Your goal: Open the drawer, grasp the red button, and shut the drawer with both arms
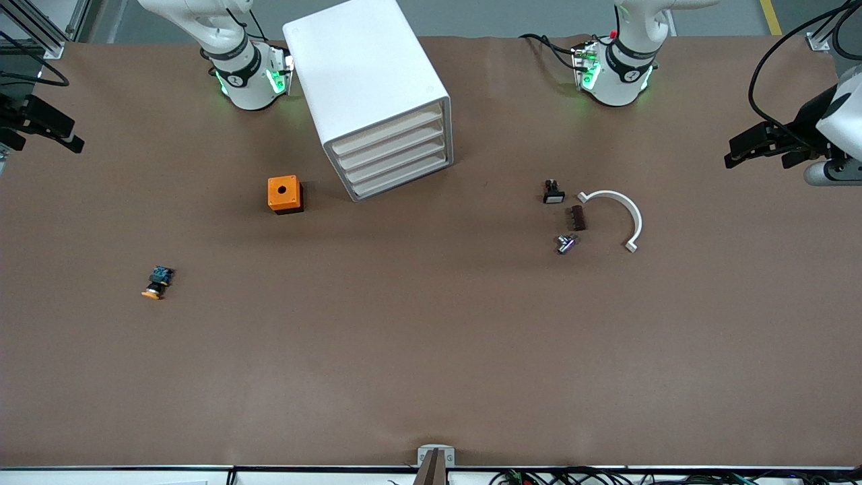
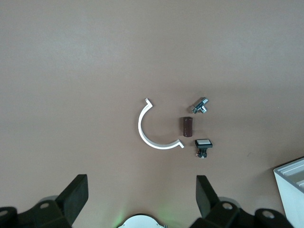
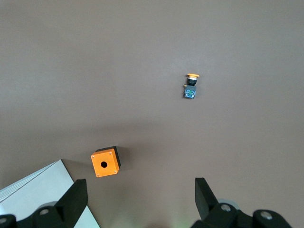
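Observation:
The white cabinet [image 1: 367, 74] stands between the two arm bases, and all four drawers are shut. The drawer, the lowest one [image 1: 404, 177], is closed flush. The red-capped button is hidden from every view. My left gripper [image 1: 737, 151] hangs high over the left arm's end of the table; its wrist view shows it open and empty [image 2: 141, 197]. My right gripper [image 1: 67, 138] hangs high over the right arm's end of the table, also open and empty [image 3: 140, 199]. A corner of the cabinet shows in both wrist views [image 2: 292, 183] [image 3: 38, 190].
An orange box with a hole [image 1: 285, 194] [image 3: 105, 162] sits beside the cabinet. An orange-capped button [image 1: 157, 281] [image 3: 191, 86] lies nearer the front camera. Toward the left arm's end lie a white arc [image 1: 616, 215], a brown block [image 1: 576, 218], a metal piece [image 1: 566, 243] and a white-capped switch [image 1: 553, 192].

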### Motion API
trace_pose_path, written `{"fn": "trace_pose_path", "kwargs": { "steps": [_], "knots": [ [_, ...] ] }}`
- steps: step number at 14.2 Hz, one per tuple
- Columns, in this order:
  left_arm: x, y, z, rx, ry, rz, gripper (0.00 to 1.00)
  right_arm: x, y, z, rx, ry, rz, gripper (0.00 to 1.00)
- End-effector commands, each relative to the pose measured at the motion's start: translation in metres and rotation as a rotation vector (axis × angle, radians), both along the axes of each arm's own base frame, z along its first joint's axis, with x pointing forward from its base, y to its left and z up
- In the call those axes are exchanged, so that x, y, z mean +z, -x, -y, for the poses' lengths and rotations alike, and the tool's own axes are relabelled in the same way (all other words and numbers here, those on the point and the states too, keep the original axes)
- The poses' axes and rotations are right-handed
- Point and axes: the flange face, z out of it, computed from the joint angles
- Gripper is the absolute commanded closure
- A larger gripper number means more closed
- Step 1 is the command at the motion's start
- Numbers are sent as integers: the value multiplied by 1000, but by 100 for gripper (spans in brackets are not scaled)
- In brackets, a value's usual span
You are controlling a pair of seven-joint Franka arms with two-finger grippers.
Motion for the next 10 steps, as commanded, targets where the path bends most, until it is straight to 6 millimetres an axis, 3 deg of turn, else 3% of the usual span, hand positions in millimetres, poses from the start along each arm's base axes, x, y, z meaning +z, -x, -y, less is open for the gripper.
{"fn": "trace_pose_path", "kwargs": {
  "steps": [1, 5, 10],
  "knots": [
    [5, 0, -3, 1, -9, -7, 0, 3, 8, 0, 29, 2, 14, 0],
    [2, -1, -2, 2, -10, -13, 0, 2, 8, 0, 29, 2, 13, 0],
    [-41, -22, 8, -2, 9, -84, 0, 2, 8, 3, 23, 1, 11, 0]
  ]
}}
